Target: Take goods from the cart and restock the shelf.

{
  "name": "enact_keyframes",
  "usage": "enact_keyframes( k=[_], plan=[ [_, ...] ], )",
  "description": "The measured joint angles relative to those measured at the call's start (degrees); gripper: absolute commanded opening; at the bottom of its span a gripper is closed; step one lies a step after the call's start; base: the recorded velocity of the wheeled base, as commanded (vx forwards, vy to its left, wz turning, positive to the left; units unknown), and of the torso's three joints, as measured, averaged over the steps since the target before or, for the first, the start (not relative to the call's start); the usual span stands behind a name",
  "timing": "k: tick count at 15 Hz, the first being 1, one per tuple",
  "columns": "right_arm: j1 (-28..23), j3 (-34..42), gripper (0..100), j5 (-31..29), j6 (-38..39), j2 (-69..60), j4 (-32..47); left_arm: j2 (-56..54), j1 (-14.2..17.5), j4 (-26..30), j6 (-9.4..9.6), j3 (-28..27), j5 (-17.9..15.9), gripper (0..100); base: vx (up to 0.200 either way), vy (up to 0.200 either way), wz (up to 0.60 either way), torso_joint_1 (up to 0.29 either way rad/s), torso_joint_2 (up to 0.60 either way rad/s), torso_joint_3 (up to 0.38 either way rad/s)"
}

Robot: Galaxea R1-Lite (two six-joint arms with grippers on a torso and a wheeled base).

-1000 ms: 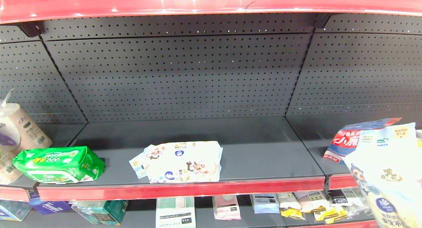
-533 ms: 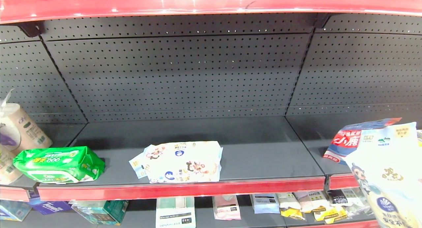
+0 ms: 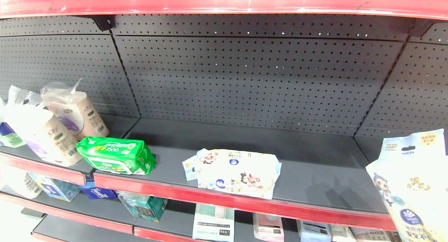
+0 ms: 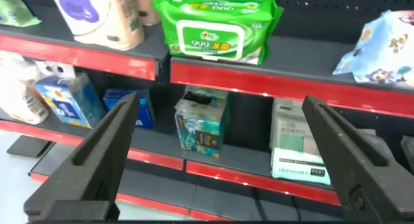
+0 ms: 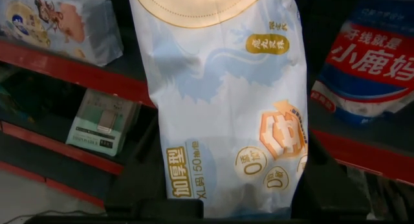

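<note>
A large white-and-blue pack is held upright by the right hand, whose dark fingers are pressed against the pack's two sides. In the head view this pack is seen at the far right, in front of the red front edge of the shelf. Whether it touches the shelf cannot be told. In the right wrist view a red-and-blue pack is seen lying on the shelf beside it.

The left hand is spread wide with nothing between its fingers, and is held before the lower shelves.

On the middle shelf a cartoon-printed pack is laid flat near the front edge. A green wipes pack is laid to its left, well apart from it. Farther left, two wrapped roll packs are stood one before the other, just beside the green pack.

On the shelf below, a teal box is stood under the green pack, and a white-and-green pack is placed to its right.
</note>
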State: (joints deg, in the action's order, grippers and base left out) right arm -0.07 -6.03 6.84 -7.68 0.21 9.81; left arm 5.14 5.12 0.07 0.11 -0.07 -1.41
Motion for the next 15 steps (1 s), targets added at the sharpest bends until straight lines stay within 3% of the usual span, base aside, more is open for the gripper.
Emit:
enact_keyframes(
  k=[5,9,15],
  plan=[
    [-0.04,-0.20,0,-0.82,0.76,0.17,-0.07,0.04,0.06,-0.07,0.55,0.00,-1.67,100,0.000,0.000,0.00,0.000,0.00,0.000],
    [-0.13,-6.47,0,-0.30,-0.22,7.84,-0.22,0.48,0.59,-0.05,-0.11,-0.04,-1.27,100,0.000,0.000,0.00,0.000,0.00,0.000],
    [7.46,-11.04,0,4.90,-3.95,26.11,-1.67,0.28,0.57,-0.05,-0.11,-0.04,-1.23,100,0.000,0.000,0.00,0.000,0.00,0.000]
  ],
)
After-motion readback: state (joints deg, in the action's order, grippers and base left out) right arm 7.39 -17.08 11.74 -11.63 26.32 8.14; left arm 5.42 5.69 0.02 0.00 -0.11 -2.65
